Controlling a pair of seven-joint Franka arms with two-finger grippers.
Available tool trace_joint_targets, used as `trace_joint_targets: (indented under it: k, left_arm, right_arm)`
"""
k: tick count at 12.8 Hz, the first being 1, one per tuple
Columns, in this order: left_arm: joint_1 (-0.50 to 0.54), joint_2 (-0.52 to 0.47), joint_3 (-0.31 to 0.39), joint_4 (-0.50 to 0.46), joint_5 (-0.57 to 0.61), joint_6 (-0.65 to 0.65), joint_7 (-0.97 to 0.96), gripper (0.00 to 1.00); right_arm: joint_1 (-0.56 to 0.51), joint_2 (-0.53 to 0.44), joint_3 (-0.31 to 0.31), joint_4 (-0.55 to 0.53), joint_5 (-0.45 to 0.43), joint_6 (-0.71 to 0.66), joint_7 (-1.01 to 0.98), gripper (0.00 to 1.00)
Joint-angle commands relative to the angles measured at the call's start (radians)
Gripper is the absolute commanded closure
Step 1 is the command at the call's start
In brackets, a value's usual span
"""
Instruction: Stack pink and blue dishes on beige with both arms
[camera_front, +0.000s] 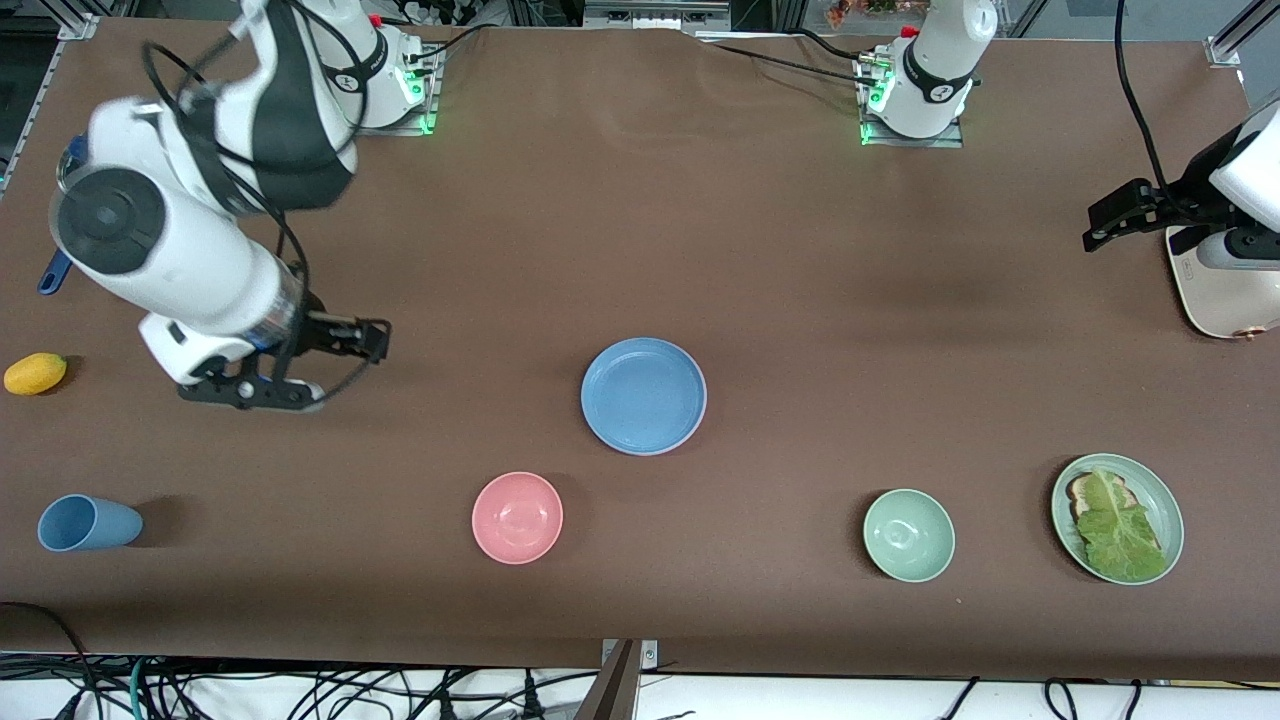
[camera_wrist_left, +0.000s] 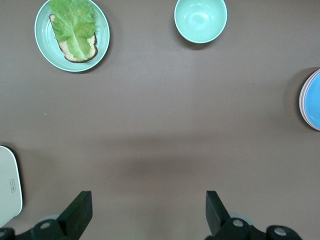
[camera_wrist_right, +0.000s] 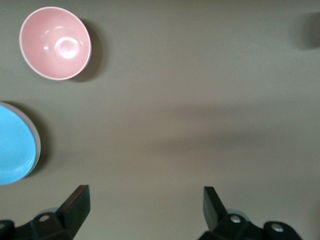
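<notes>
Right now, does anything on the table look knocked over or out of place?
The blue cup lies on its side at the right arm's end of the table; no spill shows. The left end effector and right end effector hover open over bare table.

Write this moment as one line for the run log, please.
stack: blue plate on top, pink rim under it | left gripper: open, empty, over bare table | right gripper: open, empty, over bare table

High front camera; wrist cameras look down, sharing blue plate (camera_front: 643, 395).
</notes>
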Motion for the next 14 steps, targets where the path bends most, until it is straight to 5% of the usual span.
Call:
trace_joint_targets:
  k: [1,5,6,8,14]
  left_arm:
    - [0.0,-0.012,-0.001,-0.005,0.017,-0.006,-0.006,0.0]
    - [0.005,-0.011,0.002,-0.007,0.016,-0.001,0.003,0.0]
    - [0.005,-0.011,0.002,-0.007,0.01,-0.002,0.003,0.0]
    - [0.005,-0.011,0.0,-0.01,0.008,-0.002,0.003,0.0]
    - [0.003,-0.011,-0.003,-0.012,0.007,-0.004,-0.004,0.0]
  right_arm:
    - [-0.199,-0.138,0.162,-0.073,-0.015,-0.057,-0.095,0.0]
    - [-0.543,-0.259,0.483,-0.154,-0.091,-0.085,-0.124,0.0]
    - [-0.586,-0.311,0.517,-0.214,-0.091,-0.067,-0.146,0.0]
    - [-0.597,-0.393,0.52,-0.3,-0.089,-0.038,-0.155,0.0]
    - [-0.594,-0.389,0.514,-0.297,-0.131,-0.027,-0.181,0.0]
